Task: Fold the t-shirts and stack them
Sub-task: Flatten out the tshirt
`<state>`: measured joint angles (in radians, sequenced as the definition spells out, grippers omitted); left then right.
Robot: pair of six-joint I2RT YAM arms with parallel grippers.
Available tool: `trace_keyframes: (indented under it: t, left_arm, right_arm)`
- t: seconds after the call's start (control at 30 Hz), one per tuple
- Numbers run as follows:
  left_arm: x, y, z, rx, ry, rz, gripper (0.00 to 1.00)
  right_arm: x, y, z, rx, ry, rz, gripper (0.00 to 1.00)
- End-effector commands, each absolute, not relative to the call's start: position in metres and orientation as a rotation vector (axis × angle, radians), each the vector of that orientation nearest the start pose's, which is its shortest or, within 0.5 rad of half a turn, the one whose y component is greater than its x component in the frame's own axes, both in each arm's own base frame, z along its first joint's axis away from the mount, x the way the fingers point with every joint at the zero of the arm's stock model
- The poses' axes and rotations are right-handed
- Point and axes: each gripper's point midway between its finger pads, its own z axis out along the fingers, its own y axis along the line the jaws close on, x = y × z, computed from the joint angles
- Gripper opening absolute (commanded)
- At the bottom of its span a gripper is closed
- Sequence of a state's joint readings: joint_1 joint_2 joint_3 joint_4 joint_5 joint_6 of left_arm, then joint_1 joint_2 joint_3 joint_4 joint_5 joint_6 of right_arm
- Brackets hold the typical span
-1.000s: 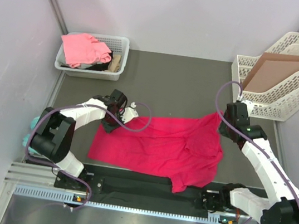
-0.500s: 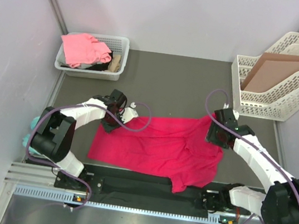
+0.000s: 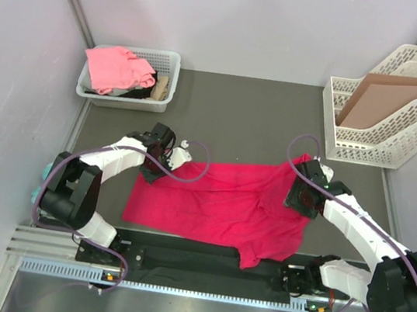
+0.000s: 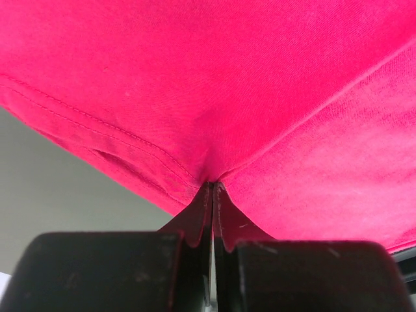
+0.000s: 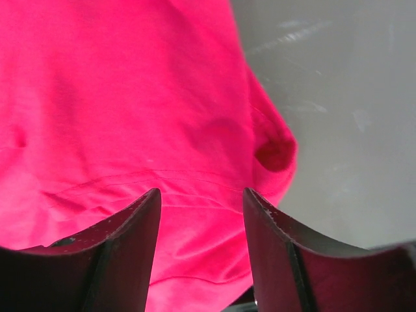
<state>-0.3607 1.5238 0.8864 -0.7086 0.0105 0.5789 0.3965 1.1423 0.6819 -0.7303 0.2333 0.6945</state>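
The crimson-red t-shirt [image 3: 221,205] lies spread and rumpled on the dark table, a sleeve hanging over the front edge. My left gripper [image 3: 151,169] is at its far left corner, shut on a pinch of the red cloth [image 4: 214,181]. My right gripper [image 3: 302,196] is over the shirt's right edge, open and empty, with red cloth [image 5: 130,117] between and below its fingers [image 5: 123,240]. The salmon-pink t-shirt [image 3: 114,67] lies bunched in the white basket [image 3: 171,62] at the back left.
A white file rack [image 3: 386,124] holding a brown cardboard sheet [image 3: 385,100] stands at the back right. Teal headphones [image 3: 42,178] peek out at the left wall. A black rail [image 3: 192,263] runs along the front edge.
My right gripper moved forward and left from the shirt's raised right corner, came down onto the cloth, and the corner now lies flat. The left gripper stayed put.
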Motion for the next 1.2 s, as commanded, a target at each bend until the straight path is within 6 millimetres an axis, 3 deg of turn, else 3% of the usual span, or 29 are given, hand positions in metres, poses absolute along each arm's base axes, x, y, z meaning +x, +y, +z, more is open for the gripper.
trace_keyframes:
  t: [0.0,0.3,0.63,0.83,0.93,1.03,1.17]
  left_arm:
    - [0.265,-0.075,0.048,1.298,2.533,0.033,0.00]
    - [0.263,-0.076,0.050,1.296,2.526,0.025,0.00]
    - [0.262,-0.073,0.051,1.302,2.514,0.041,0.00]
    - [0.259,-0.072,0.051,1.308,2.508,0.045,0.00]
    - [0.255,-0.071,0.049,1.318,2.526,0.035,0.00]
    - [0.250,-0.070,0.047,1.325,2.529,0.035,0.12]
    - [0.246,-0.061,0.040,1.340,2.536,0.088,0.14]
  right_arm:
    - [0.202,0.060,0.057,0.558,2.625,-0.073,0.55]
    - [0.198,0.049,0.052,0.639,2.609,-0.154,0.59]
    - [0.212,0.056,0.039,0.641,2.603,-0.146,0.38]
    - [0.214,0.057,0.042,0.634,2.600,-0.140,0.32]
    - [0.214,0.058,0.046,0.619,2.610,-0.133,0.39]
    - [0.212,0.059,0.052,0.601,2.612,-0.119,0.43]
    - [0.210,0.059,0.061,0.587,2.611,-0.106,0.50]
